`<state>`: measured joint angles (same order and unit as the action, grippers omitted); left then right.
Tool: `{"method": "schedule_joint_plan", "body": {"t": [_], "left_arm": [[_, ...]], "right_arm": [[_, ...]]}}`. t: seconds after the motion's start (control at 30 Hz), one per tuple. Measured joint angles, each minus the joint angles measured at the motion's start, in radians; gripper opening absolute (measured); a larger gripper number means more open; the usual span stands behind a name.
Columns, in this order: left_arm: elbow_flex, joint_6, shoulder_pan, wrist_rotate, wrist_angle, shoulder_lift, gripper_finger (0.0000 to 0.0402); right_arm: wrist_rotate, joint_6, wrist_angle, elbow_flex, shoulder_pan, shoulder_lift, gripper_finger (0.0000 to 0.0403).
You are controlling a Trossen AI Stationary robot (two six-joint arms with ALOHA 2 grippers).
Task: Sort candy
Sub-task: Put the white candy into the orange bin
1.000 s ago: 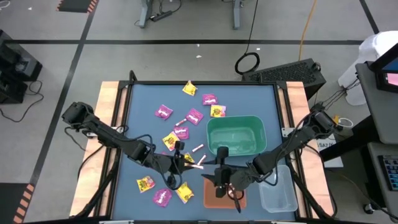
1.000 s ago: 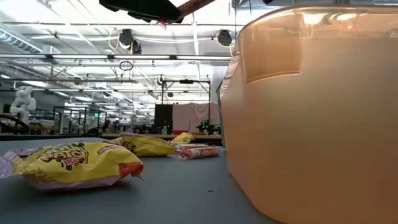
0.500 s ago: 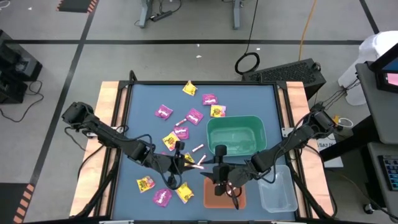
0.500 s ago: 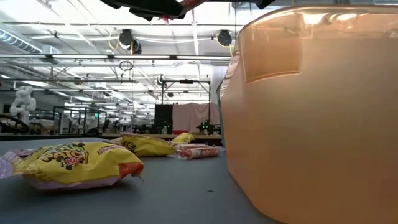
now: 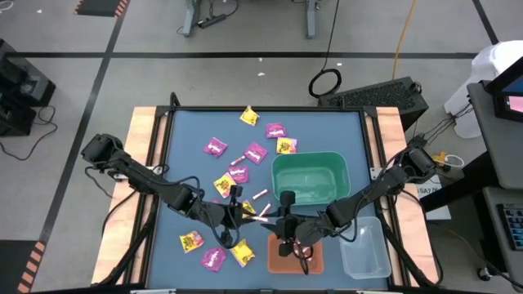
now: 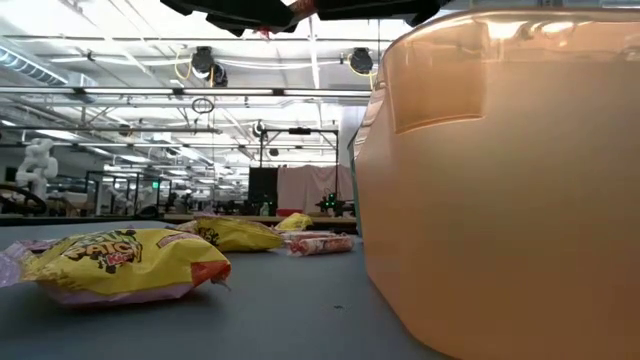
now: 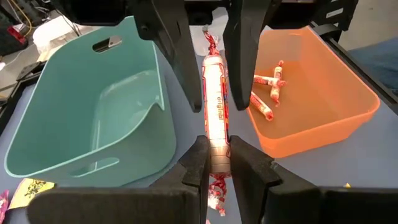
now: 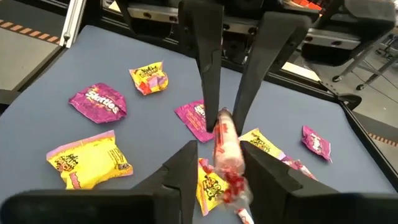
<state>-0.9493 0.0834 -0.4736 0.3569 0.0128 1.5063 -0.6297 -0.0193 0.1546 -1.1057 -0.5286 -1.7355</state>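
Candy stick (image 7: 213, 121), pink-white, was held end to end between both pincers above the gap between the green bin (image 5: 310, 180) and the orange bin (image 5: 296, 251). Left pincer (image 7: 214, 163) was clenched on one end; right pincer (image 8: 217, 163) flanked the other end, its fingers (image 8: 186, 168) close at either side, grip not certain. Left wrist view alone showed three sticks (image 7: 266, 92) lying inside the orange bin; green bin showed nothing inside. Right wrist view showed packets on the surface (image 5: 188, 131) behind. High view: six magenta packets (image 5: 215, 147), six yellow packets (image 5: 249, 117), some loose sticks (image 5: 260, 196), one clear bin (image 5: 365, 253). Low view: yellow packet (image 6: 120, 262) close up, orange bin wall.
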Motion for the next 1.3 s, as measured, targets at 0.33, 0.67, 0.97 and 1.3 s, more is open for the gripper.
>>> {"method": "schedule_joint_plan", "body": {"t": [0.33,0.67,0.97,1.3], "left_arm": [[0.000,-0.013,0.000,-0.005,-0.003,0.000,0.0057],[0.000,-0.033,-0.001,-0.014,-0.004,0.002,0.0057],[0.000,-0.130,0.000,0.001,-0.005,0.002,0.0128],[0.000,-0.121,-0.044,0.095,-0.007,0.002,0.0254]], "right_arm": [[0.001,-0.004,0.019,0.000,0.004,-0.005,0.0065],[0.003,-0.011,0.028,0.000,0.003,-0.005,0.0038],[0.004,-0.011,0.030,0.000,0.003,-0.005,0.0040],[0.005,-0.037,-0.017,0.000,-0.025,0.058,0.0040]]}}
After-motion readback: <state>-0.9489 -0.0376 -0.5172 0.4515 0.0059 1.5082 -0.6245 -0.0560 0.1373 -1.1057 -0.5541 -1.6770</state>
